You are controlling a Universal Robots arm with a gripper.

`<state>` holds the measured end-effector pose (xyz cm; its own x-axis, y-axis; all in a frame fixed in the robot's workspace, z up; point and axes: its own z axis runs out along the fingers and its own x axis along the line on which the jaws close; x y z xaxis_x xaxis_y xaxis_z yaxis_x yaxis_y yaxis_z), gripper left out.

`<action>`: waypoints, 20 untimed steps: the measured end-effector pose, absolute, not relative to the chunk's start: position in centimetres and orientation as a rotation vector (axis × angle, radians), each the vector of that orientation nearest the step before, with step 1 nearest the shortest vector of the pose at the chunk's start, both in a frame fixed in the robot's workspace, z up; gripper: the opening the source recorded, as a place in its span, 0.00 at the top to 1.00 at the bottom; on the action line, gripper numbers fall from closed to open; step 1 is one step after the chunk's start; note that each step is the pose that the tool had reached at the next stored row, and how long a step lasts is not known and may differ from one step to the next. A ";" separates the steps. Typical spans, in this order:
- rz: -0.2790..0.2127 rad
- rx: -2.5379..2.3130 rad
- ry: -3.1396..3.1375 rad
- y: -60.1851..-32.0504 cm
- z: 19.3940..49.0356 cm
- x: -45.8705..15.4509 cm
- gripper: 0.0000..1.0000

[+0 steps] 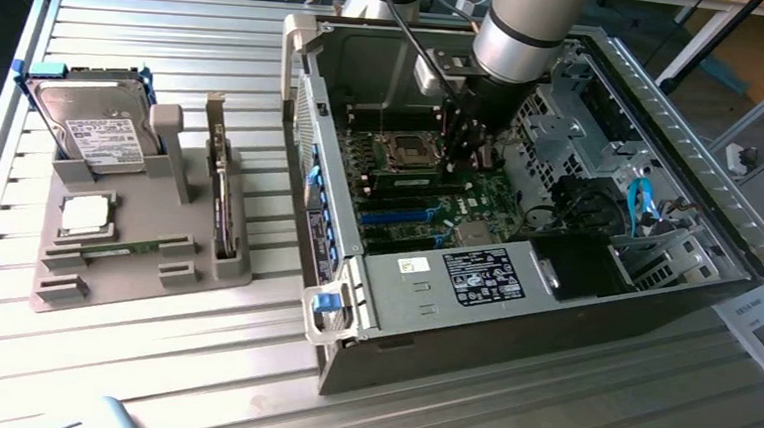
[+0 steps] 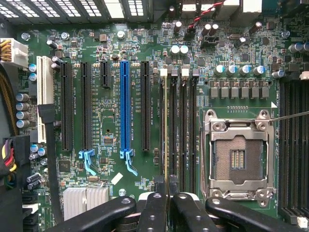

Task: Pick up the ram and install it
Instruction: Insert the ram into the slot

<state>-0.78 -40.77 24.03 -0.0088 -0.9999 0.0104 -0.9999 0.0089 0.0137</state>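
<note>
Between the dark fingers point(image 2: 155, 205) of your tool point(image 2: 167, 186) sits the ram point(image 2: 166, 135), jaws pinched narrow on it. In the wrist view you see it edge-on, a thin pale line. It runs in line with the bank of black memory slots point(image 2: 186, 130), over the slot on the side nearest the expansion slots; you can't tell whether it's seated or just above. Beside that bank is the open processor socket point(image 2: 239, 159) with its silver frame, and on the other side the blue expansion slot point(image 2: 125, 106) among black ones, all on the green motherboard point(image 2: 111, 174). In the exterior view your tool point(image 1: 469, 160) is down inside the open computer case point(image 1: 482, 320), close to the socket point(image 1: 406, 154), with the silver arm point(image 1: 533, 29) coming in from above. The case lies on its side on the slatted metal surface point(image 1: 147, 359). Well apart, toward the exterior view's left, a grey holder point(image 1: 99, 286) stands on the same surface. It carries a hard drive point(image 1: 92, 132) with a white label, leaning at the back, and a square silver processor chip point(image 1: 86, 214) lying flat in front of it.
</note>
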 end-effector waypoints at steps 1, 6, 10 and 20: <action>-0.003 2.200 -2.220 -40.8 24.0 -0.8 0.88; -0.001 2.201 -2.221 -40.8 24.0 -1.1 0.88; 0.000 2.201 -2.221 -40.8 24.0 -1.1 0.88; 0.000 2.201 -2.221 -40.8 24.0 -0.9 0.88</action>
